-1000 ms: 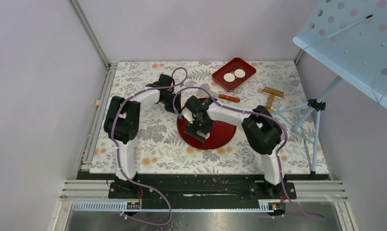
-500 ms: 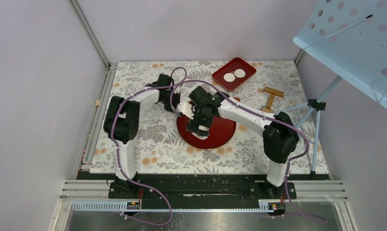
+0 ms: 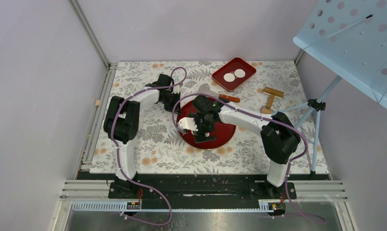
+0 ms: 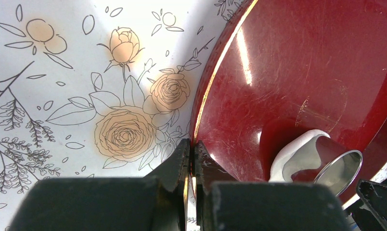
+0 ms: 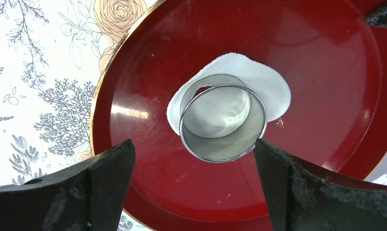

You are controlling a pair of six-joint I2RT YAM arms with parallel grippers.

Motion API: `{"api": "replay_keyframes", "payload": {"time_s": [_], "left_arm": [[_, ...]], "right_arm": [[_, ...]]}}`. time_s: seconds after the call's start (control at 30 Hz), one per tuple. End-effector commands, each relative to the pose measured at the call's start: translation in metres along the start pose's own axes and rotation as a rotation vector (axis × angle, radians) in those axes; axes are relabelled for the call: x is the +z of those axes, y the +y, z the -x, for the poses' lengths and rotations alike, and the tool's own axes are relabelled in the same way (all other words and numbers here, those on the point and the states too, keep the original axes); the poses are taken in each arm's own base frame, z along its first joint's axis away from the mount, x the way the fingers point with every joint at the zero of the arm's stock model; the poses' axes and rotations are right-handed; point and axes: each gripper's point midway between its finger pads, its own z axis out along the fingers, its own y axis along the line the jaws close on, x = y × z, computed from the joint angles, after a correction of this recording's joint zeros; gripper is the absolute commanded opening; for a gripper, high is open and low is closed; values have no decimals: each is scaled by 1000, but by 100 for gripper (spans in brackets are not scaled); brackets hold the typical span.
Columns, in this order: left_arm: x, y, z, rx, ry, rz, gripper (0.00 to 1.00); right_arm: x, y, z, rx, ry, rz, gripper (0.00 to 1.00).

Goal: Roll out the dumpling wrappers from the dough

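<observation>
Status as I read it from the three views, item by item.

Left gripper (image 4: 191, 144): jaws pressed together on the gold-lined rim of the round red plate (image 4: 302, 62). The rim runs between the two black tips, so I log this as a pinch on the plate. The plate lies on the flowered tablecloth (image 4: 61, 72).

Right gripper (image 5: 194, 147): jaws spread wide, holding nothing. It hangs over the plate, pointing down. The ring cutter (image 5: 224, 122) stands between the two tips and is narrower than the gap. I see clear space on its left side. On its right side I cannot tell whether the tip touches it.

Dough (image 5: 266, 86): a flat white patch near the middle of the plate. The ring cutter stands upright on it, offset toward one edge, so the patch shows as a crescent around part of the ring. White also shows inside the ring.

Wrappers (image 3: 229, 77): two white discs lying side by side in the red rectangular tray (image 3: 243, 64). The tray sits at the far side of the table, right of centre, apart from the plate.

Other items in the overhead view: a knife with a wooden handle (image 3: 228, 98) lies between plate and tray, and a small wooden roller (image 3: 271, 96) lies to the right of the knife
</observation>
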Motion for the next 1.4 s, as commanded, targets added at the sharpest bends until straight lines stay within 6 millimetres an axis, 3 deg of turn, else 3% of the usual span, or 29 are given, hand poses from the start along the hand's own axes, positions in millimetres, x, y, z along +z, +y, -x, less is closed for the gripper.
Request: {"api": "replay_keyframes", "payload": {"time_s": [0.0,0.57,0.77,1.0,1.37], "left_arm": [[-1,17,1,-15,-14,58,0],[-2,17,1,-12,-13,54,0],[-2,16,1,-11,-15,53,0],[-2,16,2,-13,-15,50,0],[-2,17,2,-14,-15,51,0]], "right_arm": [[-4,-14,10,-96,-36,-21,99],[16,-27,3,-109,26,5,100],[11,-30,6,-108,21,-8,100],[-5,-16,11,-117,-1,11,99],[4,-32,12,-106,22,-8,99]]}}
